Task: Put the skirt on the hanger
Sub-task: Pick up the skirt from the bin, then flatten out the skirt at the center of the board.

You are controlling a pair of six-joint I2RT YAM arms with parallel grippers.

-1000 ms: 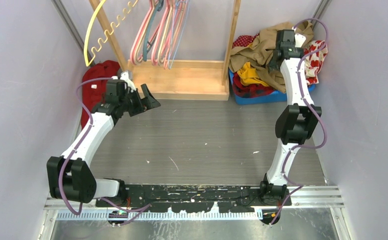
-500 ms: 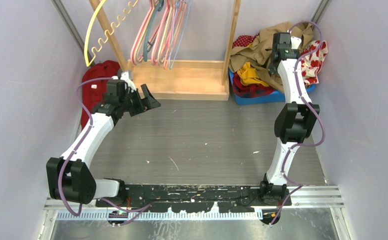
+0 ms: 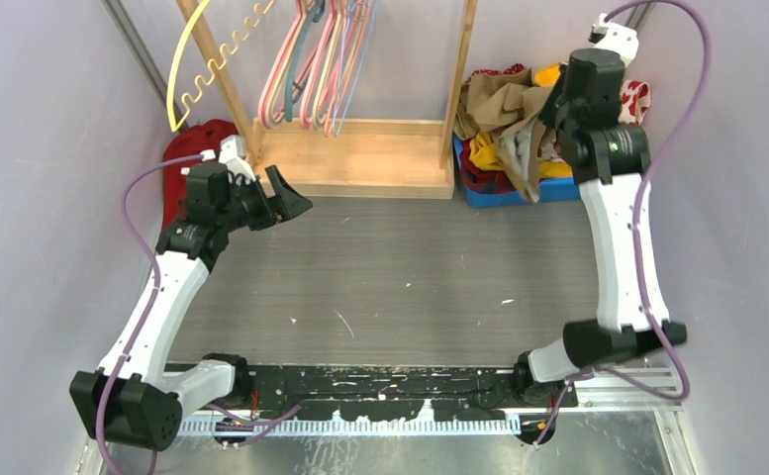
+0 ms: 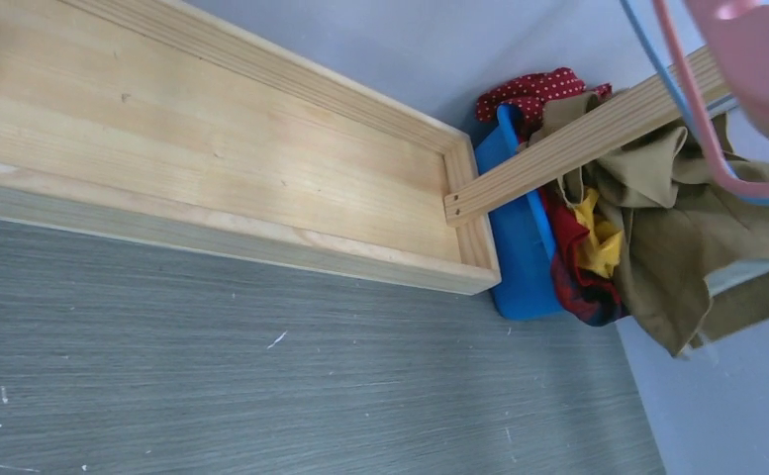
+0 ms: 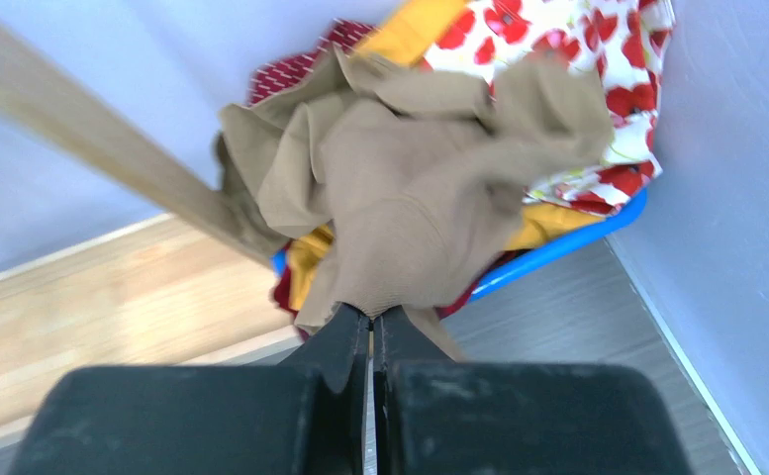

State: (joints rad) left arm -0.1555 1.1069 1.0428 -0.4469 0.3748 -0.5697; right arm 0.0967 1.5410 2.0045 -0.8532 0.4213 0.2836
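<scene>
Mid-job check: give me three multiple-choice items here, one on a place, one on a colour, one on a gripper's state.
1. Where is the blue bin? A. Right of the wooden rack. B. Left of it. C. Between the arm bases.
2. What colour is the cloth in the right gripper? A. Red. B. Tan. C. Blue.
3. How is the left gripper? A. Shut on a hanger. B. Shut on cloth. C. Open, empty.
1 A: the bin sits by the rack's right end. 2 B: it pinches a tan garment. 3 C: its jaws stand apart, nothing between.
</scene>
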